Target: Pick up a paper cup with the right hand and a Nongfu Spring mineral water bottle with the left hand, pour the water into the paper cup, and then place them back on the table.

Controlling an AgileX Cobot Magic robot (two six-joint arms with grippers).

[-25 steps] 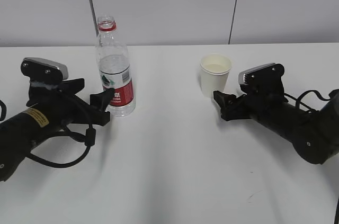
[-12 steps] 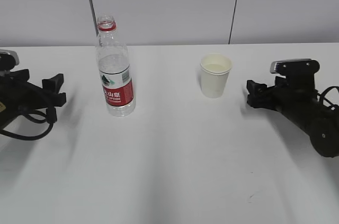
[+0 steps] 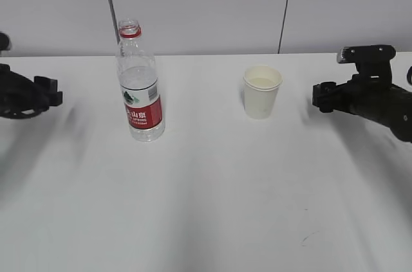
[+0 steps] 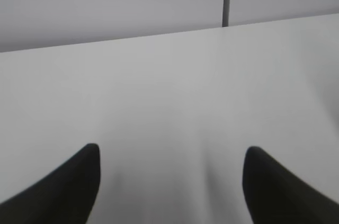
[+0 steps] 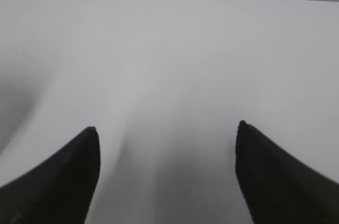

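Both black two-finger grippers, left (image 4: 169, 181) and right (image 5: 167, 173), spread apart, holding nothing.
Thin cream paper cup (image 3: 262, 92) likely crushes: grip mid-wall; clear red-labelled bottle (image 3: 139, 82) at label.

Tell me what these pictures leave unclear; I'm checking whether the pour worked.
- Cup contents: exterior view sees only a pale inside, level unreadable.
- Bottle water level: hard to read through clear plastic.
- Left tool: arm cut off by the frame edge.
- Both wrist views show neither cup nor bottle.

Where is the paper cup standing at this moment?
In the exterior view, the paper cup stands upright on the white table, right of centre, between the water bottle and the right end effector, touching neither.
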